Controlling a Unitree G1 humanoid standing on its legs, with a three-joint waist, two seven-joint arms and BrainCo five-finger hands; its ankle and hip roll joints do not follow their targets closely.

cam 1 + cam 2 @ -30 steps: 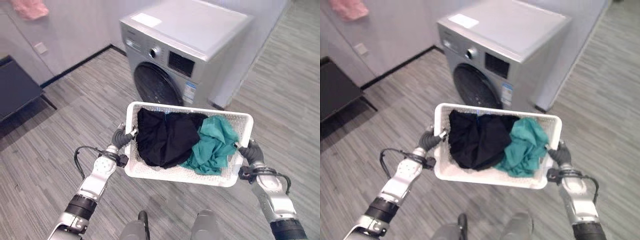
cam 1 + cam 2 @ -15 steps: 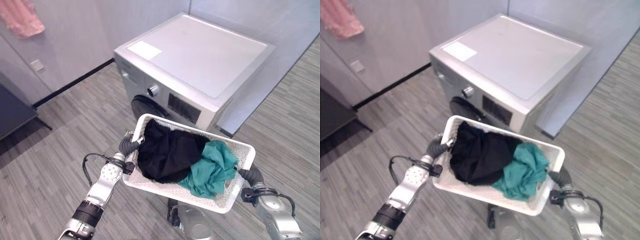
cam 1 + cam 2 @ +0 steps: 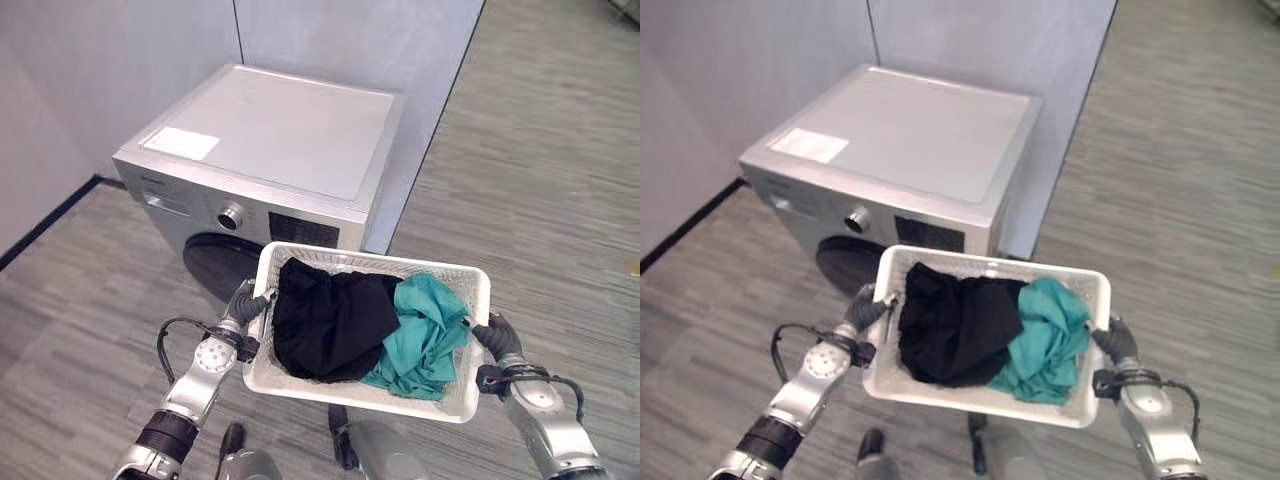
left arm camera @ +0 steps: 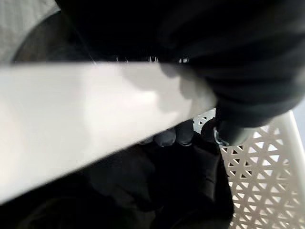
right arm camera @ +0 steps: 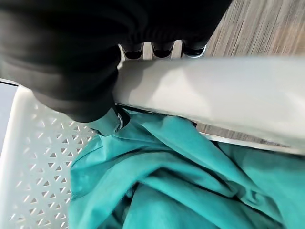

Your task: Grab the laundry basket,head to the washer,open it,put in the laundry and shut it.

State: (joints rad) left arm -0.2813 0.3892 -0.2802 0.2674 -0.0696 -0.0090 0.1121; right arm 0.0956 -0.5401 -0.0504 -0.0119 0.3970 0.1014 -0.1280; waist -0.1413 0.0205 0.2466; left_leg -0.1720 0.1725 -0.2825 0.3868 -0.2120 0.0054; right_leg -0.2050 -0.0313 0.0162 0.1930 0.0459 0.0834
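I carry a white perforated laundry basket [image 3: 452, 279] in front of me, held up off the floor. My left hand [image 3: 243, 303] is curled round its left rim [image 4: 95, 119] and my right hand [image 3: 494, 337] round its right rim [image 5: 228, 95]. Inside lie a black garment [image 3: 330, 320] on the left and a teal garment [image 3: 425, 335] on the right. The silver front-loading washer [image 3: 275, 140] stands just beyond the basket. Its round dark door [image 3: 222, 265] is shut and partly hidden behind the basket.
A grey partition wall [image 3: 350, 40] stands behind the washer, another wall [image 3: 60, 90] on the left with a dark baseboard. Open striped grey flooring [image 3: 540, 160] stretches away to the right of the washer.
The whole picture has shifted: the camera has turned and the washer now sits further left and nearer. Both hands still hold the basket the same way.
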